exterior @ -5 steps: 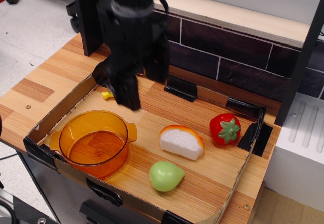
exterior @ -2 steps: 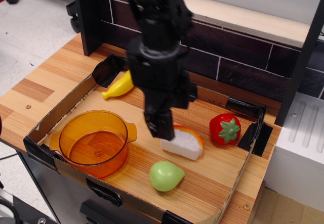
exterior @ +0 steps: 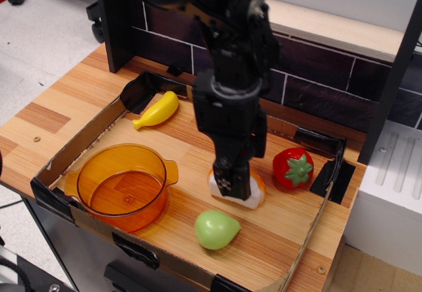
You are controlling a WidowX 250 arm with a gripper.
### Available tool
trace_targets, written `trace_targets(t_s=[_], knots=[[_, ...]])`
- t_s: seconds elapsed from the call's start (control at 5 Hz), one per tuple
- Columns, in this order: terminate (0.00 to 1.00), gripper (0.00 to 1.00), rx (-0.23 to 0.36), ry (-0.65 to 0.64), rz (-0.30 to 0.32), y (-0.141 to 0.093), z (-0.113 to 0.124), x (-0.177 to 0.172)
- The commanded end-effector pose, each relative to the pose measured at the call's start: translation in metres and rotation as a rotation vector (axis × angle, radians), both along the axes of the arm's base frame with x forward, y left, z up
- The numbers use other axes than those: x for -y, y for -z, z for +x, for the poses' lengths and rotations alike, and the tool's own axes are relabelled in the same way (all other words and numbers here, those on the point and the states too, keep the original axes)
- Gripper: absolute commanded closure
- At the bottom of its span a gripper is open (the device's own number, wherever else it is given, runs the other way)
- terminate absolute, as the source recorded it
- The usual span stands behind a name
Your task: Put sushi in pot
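The sushi [exterior: 253, 194], a white rice block with an orange top layer, lies on the wooden tray floor right of the middle, mostly hidden behind my gripper. My black gripper [exterior: 232, 178] hangs straight down over it, with its fingertips at the sushi's middle. The jaws are open. The pot [exterior: 122, 185], round, translucent orange and empty, stands at the tray's front left, well apart from the gripper.
A green pear-shaped toy [exterior: 215, 229] lies in front of the sushi. A red strawberry [exterior: 293, 167] sits to its right. A yellow banana [exterior: 156, 111] lies at the back left. A low cardboard wall [exterior: 316, 223] rims the tray. A dark brick wall [exterior: 316, 87] stands behind.
The gripper has moved from the back left, above the banana, rightward and down onto the sushi. The banana has come into view. The toys and pot have not moved.
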State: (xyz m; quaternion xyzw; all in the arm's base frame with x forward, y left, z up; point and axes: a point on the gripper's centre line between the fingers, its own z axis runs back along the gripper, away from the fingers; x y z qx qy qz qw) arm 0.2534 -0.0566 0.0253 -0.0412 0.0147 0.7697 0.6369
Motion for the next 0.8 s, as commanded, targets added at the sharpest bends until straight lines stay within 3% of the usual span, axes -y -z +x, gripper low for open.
trace_targets(t_s=[0.0, 0.2, 0.6], knots=[[0.00, 0.00, 0.022, 0.005, 0.035, 0.016, 0.013, 0.006], [0.00, 1.00, 0.038, 0.010, 0.031, 0.013, 0.011, 0.005], [0.00, 1.00, 0.061, 0.044, 0.019, -0.014, 0.017, -0.004]])
